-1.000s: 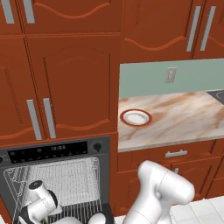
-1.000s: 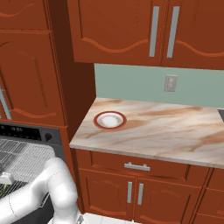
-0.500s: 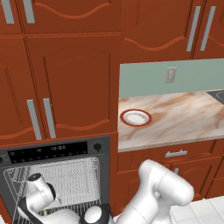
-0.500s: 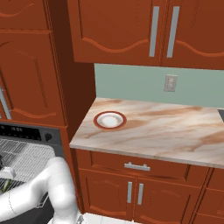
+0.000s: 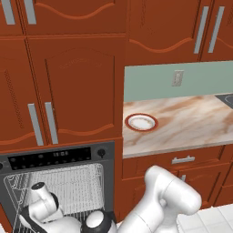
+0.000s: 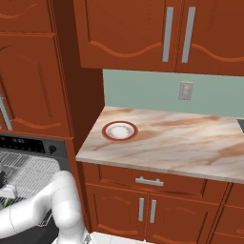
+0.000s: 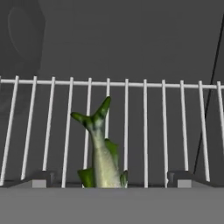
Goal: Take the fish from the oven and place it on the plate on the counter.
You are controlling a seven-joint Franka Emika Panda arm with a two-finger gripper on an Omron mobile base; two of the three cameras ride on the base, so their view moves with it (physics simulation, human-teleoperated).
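Straddling fish (image 7: pixel 101 154), hand (image 7: pixel 111 178) spread wide

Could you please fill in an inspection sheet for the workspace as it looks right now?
Surface: marbled counter, bare apart from the plate.
Job's things: fish lies on the wire rack inside the open oven; plate sits empty on the counter.
Clutter: nothing seen.
Grippers: gripper open, fingertips either side of the fish, not closed on it.
Cables: nothing seen.
Surroundings: red-brown cabinets, green backsplash with wall outlet.
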